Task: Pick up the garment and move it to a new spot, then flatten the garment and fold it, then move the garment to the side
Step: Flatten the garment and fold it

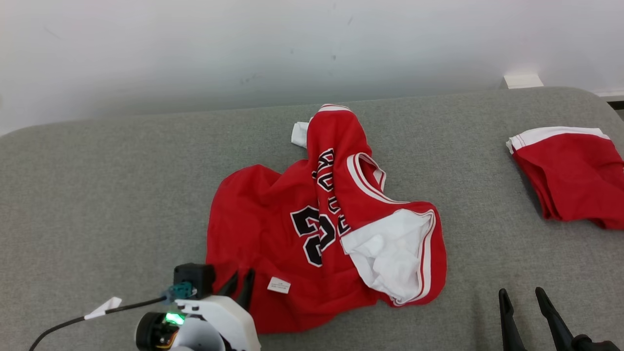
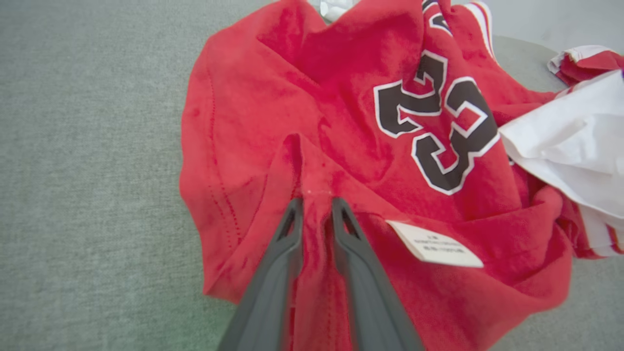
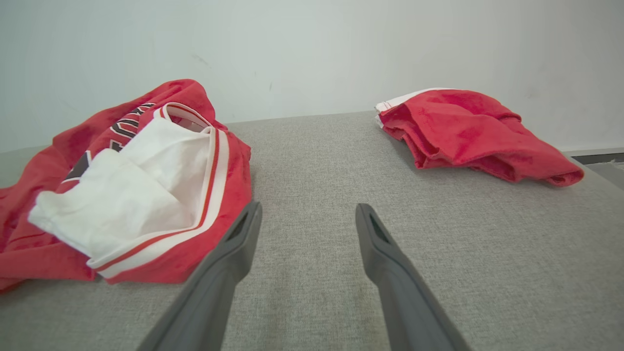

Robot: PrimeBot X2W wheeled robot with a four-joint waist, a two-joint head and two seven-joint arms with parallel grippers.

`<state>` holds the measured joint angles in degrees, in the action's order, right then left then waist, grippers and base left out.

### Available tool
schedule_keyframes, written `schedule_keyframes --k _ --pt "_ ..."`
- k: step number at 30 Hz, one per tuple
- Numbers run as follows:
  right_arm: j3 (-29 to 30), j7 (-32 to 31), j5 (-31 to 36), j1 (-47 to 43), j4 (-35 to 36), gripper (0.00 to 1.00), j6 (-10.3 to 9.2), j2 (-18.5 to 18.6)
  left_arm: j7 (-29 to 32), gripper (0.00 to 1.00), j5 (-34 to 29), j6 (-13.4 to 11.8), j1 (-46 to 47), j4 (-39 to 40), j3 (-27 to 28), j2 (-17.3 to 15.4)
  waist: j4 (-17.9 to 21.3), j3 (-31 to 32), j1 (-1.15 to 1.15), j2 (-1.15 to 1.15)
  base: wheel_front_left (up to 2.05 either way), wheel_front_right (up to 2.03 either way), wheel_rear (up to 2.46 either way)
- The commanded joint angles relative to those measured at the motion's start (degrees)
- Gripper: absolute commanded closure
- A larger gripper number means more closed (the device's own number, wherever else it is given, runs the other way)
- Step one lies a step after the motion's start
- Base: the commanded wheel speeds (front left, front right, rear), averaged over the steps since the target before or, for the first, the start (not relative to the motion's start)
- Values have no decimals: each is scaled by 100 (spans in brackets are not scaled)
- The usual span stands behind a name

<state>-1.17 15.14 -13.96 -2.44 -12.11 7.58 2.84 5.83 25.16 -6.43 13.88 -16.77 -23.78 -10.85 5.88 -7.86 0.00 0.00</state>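
Note:
The garment (image 1: 273, 229) is a red jersey with black numerals and white trim, lying crumpled in the middle of the grey padded surface (image 1: 97, 195). Its white lining is turned out on the right. My left gripper (image 1: 241, 278) is at the jersey's near left edge. In the left wrist view the left gripper (image 2: 316, 202) is shut on a raised ridge of the red cloth (image 2: 341, 97), just left of a white label (image 2: 434, 243). My right gripper (image 1: 520, 292) stands open over bare surface to the right of the jersey, and the right wrist view shows the right gripper (image 3: 308, 208) holding nothing, with the jersey (image 3: 234, 170) to its left.
A second red garment with a white band (image 1: 570, 170) lies bunched at the far right edge of the surface, and it appears as a red heap (image 3: 463, 126) ahead of the right gripper. A pale wall runs behind. A dark cable (image 1: 97, 309) trails from my left wrist.

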Motion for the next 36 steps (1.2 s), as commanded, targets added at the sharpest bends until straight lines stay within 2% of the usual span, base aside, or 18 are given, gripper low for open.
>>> schedule_keyframes --k 1,2,3,4,6,14,22,24,27,29,32,33,35,36 --pt "12 -2 -30 47 0 0 -18 12 18 73 -13 -13 -63 50 -5 -47 -8 -5 0 0 0 0 0" --pt "8 -3 -34 54 -1 0 -18 12 41 73 -16 -18 -77 85 -15 -57 -12 -7 0 0 0 0 0" --pt "-3 -3 -31 63 -5 0 -18 12 69 85 -12 -24 -99 146 -31 -77 -17 -11 0 0 0 0 0" --pt "-3 -3 -31 63 -5 0 -18 12 69 85 -12 -24 -99 146 -31 -77 -17 -11 0 0 0 0 0" --pt "-11 -3 -42 63 -12 0 -18 12 108 100 -23 -36 -124 199 -55 -93 -18 -7 0 0 0 0 0" --pt "30 -3 -32 -31 -15 0 -18 11 262 100 16 -36 -284 703 -154 -191 -77 38 0 0 0 0 0" --pt "125 -2 21 -111 18 0 -19 10 597 100 157 141 -927 1902 -418 -445 -231 135 0 0 0 0 0" --pt "161 -2 21 -139 28 0 -19 11 646 100 246 110 -1179 2100 -438 -486 -290 163 0 0 0 0 0" --pt "179 -2 27 -171 31 0 -19 11 642 100 318 83 -1539 2161 -456 -563 -366 194 0 0 0 0 0" --pt "185 -3 32 -190 40 0 -19 11 551 100 491 64 -1728 2091 -423 -480 -427 207 0 0 0 0 0" --pt "186 -3 72 -215 48 0 -19 12 403 100 548 145 -1894 1874 -446 -477 -517 226 0 0 0 0 0" --pt "187 -3 93 -222 49 0 -19 12 358 100 535 167 -1929 1769 -455 -494 -541 237 0 0 0 0 0" --pt "211 -3 115 -244 44 0 -19 14 235 87 567 255 -1992 1612 -506 -479 -588 270 0 0 0 0 0" --pt "223 -3 129 -243 46 0 -19 12 177 67 602 287 -2026 1540 -508 -469 -605 283 0 0 0 0 0"
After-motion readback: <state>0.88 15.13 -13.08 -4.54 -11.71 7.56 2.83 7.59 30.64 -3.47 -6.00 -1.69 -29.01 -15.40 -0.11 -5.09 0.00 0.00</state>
